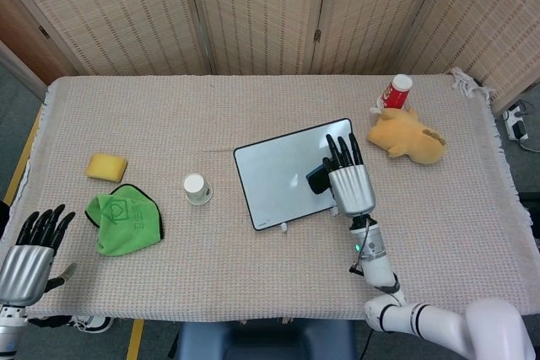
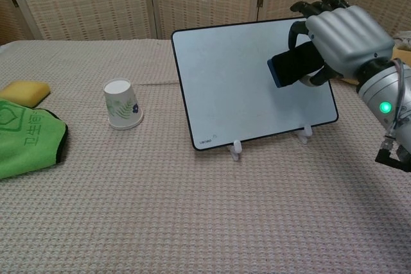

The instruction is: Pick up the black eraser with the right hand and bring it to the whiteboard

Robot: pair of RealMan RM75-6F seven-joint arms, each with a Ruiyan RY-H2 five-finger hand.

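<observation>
My right hand [image 1: 348, 183] [image 2: 339, 38] holds the black eraser [image 1: 318, 179] [image 2: 292, 65] in front of the right part of the whiteboard [image 1: 278, 176] [image 2: 237, 81]. The whiteboard leans back on small white feet at the middle of the table. Whether the eraser touches the board's face I cannot tell. My left hand [image 1: 29, 255] hangs at the table's near left corner, fingers spread and holding nothing; the chest view does not show it.
A paper cup [image 1: 197, 188] [image 2: 122, 104] stands upside down left of the board. A green cloth [image 1: 126, 218] [image 2: 26, 139] and a yellow sponge [image 1: 106, 167] [image 2: 24, 92] lie at the left. A yellow plush toy [image 1: 409, 137] and a red can [image 1: 396, 90] sit at the back right.
</observation>
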